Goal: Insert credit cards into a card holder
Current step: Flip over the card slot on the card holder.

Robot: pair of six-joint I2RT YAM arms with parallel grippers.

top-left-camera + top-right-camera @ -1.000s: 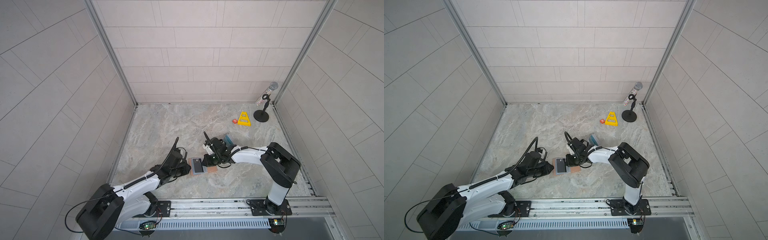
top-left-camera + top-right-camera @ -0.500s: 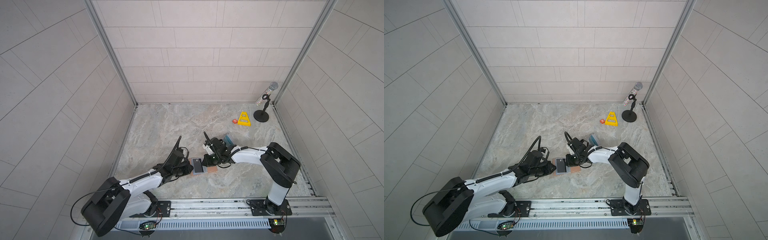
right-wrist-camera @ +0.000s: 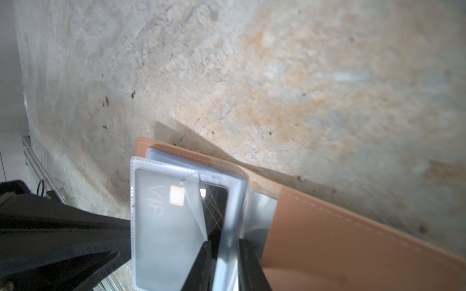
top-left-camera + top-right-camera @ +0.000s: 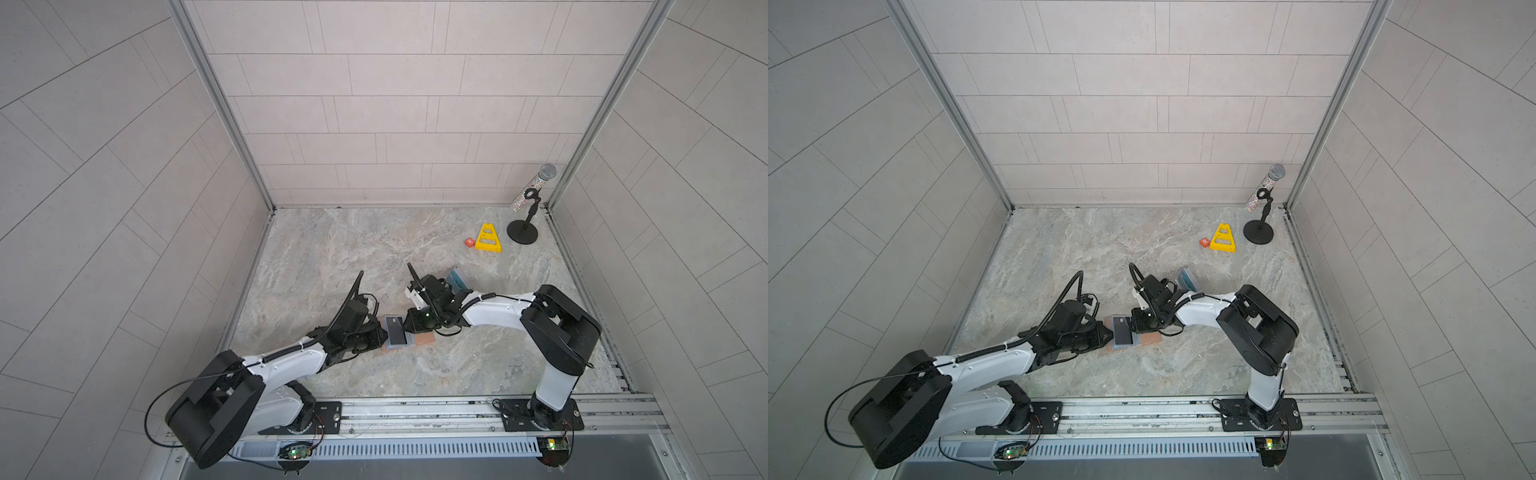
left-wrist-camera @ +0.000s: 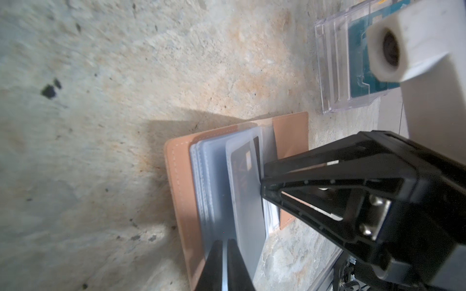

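As card holder lies open, dk card partly in sleeve

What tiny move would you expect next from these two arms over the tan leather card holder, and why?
Probably the right gripper should back off. Its jaws stand slightly apart around the dark grey VIP card, the card lies almost wholly within the clear plastic sleeve of the tan leather card holder, and the shut left gripper pinches that sleeve, so little seems left to push.

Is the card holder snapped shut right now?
No, in the left wrist view the card holder lies open, its clear sleeves fanned up with a dark card among them.
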